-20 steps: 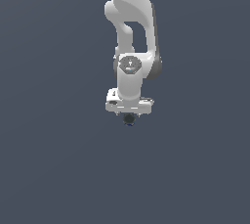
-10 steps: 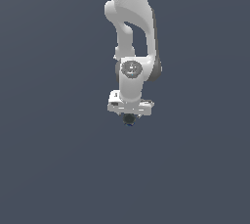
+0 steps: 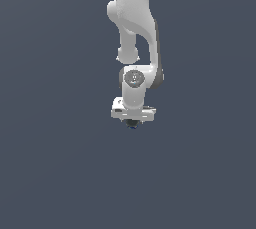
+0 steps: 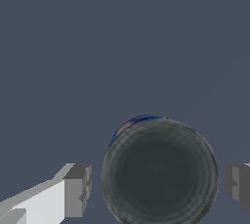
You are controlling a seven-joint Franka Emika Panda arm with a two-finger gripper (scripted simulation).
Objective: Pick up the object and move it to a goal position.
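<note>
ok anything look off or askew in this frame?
Nothing stands out. The dark-topped can sits between the gripper fingers, with a gap showing on each side in the wrist view. No damage or spill visible.

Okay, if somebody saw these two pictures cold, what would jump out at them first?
In the exterior view, the white arm hangs down from the top against plain grey, with a tiny dark-topped can right under its hand. In the wrist view that can looms large between the two grey fingers, with gaps on both sides.
</note>
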